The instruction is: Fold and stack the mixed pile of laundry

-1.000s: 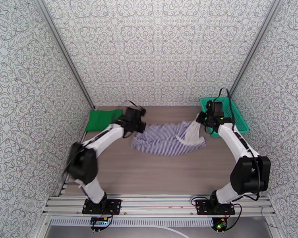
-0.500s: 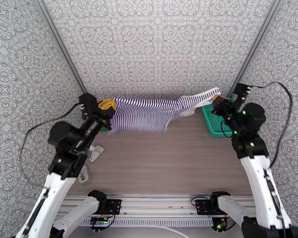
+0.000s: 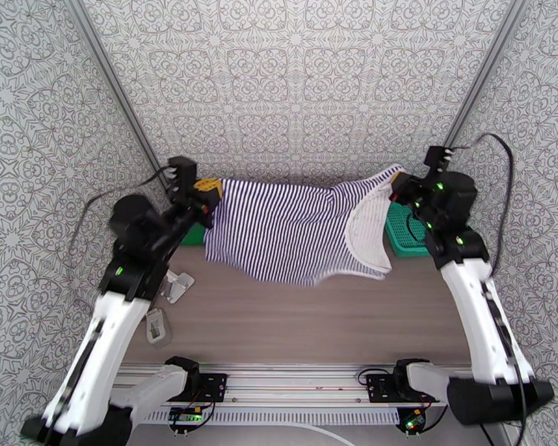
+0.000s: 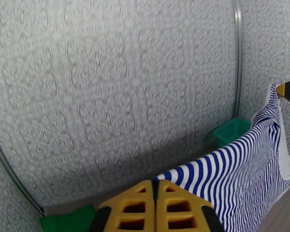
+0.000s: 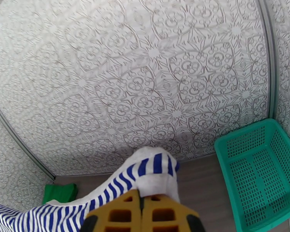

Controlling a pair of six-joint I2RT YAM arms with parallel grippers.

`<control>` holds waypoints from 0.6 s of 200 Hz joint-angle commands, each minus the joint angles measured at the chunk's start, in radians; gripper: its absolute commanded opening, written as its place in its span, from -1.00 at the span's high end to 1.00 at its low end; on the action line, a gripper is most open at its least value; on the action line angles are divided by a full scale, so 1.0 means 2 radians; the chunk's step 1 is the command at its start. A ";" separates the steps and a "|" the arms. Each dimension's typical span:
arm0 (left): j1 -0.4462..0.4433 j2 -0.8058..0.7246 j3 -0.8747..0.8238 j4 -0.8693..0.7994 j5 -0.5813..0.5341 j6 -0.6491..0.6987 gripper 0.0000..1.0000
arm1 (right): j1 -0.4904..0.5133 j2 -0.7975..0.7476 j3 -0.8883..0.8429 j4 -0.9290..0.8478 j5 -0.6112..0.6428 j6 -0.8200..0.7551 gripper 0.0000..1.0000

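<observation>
Shirt (image 3: 294, 232) aloft over open tabletop (image 3: 279, 328)

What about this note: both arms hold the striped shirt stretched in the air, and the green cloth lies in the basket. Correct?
No. The green cloth lies on the table at the far left corner, not in the basket, which is empty; the right wrist view shows it. The striped shirt is indeed held stretched in the air.
</observation>
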 commanded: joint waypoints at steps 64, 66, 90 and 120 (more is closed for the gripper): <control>0.049 0.321 -0.010 0.014 0.039 -0.104 -0.32 | -0.001 0.349 0.136 -0.139 -0.038 -0.022 -0.18; 0.049 0.320 -0.011 0.013 0.036 -0.105 -0.35 | -0.001 0.348 0.135 -0.140 -0.038 -0.021 -0.20; 0.051 0.282 -0.044 -0.006 -0.013 -0.113 -0.53 | -0.001 0.299 0.084 -0.140 -0.029 -0.010 -0.34; 0.054 0.200 -0.125 -0.069 -0.076 -0.154 -0.53 | 0.003 0.200 -0.041 -0.134 -0.035 0.014 -0.33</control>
